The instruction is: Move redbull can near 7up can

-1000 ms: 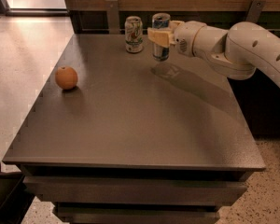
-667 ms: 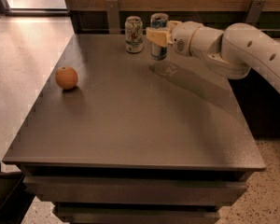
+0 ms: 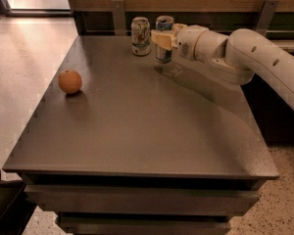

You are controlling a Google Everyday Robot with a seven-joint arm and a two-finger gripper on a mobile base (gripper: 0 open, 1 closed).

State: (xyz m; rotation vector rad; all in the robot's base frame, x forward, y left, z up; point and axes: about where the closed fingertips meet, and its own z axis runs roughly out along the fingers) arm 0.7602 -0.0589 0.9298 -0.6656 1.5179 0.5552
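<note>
The gripper is clamped round the middle of the redbull can at top centre of the frame, holding it upright just right of the 7up can. That mid-body grip looks chosen to keep it vertical for a set-down. The orange sits well apart, left on the table.
</note>
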